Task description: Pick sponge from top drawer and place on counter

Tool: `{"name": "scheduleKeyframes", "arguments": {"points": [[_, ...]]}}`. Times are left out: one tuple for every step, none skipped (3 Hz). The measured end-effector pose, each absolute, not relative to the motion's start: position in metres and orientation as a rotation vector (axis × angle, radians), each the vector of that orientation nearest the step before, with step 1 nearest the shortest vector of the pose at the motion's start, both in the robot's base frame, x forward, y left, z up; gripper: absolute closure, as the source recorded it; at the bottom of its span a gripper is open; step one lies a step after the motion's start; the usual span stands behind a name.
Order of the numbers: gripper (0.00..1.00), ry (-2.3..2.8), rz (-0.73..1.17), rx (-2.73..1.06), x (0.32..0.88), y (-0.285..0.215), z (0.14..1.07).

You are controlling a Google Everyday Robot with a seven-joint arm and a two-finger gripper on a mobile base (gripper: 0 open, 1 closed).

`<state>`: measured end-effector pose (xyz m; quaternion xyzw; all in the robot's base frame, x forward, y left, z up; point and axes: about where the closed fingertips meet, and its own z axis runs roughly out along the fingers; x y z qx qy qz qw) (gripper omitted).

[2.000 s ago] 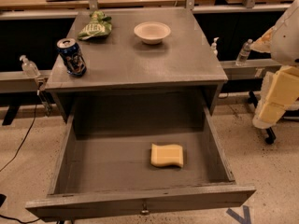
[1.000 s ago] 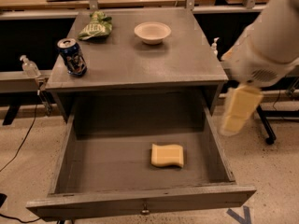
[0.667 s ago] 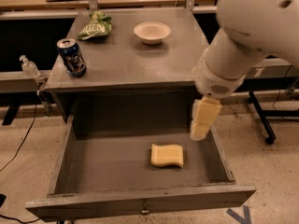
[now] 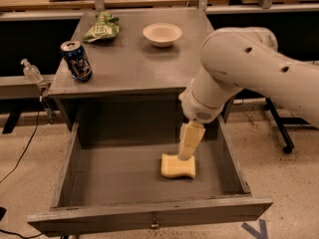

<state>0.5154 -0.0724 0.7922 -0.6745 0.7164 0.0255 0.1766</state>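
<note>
One small clear bottle (image 4: 31, 71) is seen at the far left of the frame, standing apart from the cabinet. On the counter (image 4: 129, 68), in the upper middle, a blue soda can (image 4: 76, 59) stands upright near the left front corner. A crumpled green bag (image 4: 102, 27) lies behind it at the back left, and a white bowl (image 4: 162, 34) is set at the back centre. Below the counter, the top drawer (image 4: 109, 176) is pulled fully out towards the lower edge of the frame, its small metal knob (image 4: 154, 225) showing on the front panel. The sponge (image 4: 174, 169) lies flat on the drawer floor, right of centre, where it was seen a moment ago. The gripper (image 4: 188, 146) has been brought down and to the left since the earlier frame. It was then held higher, up and to the right of the sponge, and its yellow tip now overlaps the sponge's rear right edge in the view, though whether it touches it cannot be told. Whether it is open or closed cannot be told, and no hold on the sponge is seen. The white arm (image 4: 249, 68) now fills the right of the frame, covering the counter's right front corner
</note>
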Motion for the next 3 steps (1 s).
{"name": "scheduleKeyframes", "arguments": {"points": [[0.0, 2.018, 0.0, -1.917, 0.516, -0.081, 0.749], [0.0, 2.019, 0.001, -1.918, 0.516, -0.081, 0.75], [0.0, 2.023, 0.017, -1.947, 0.523, -0.079, 0.715]]}}
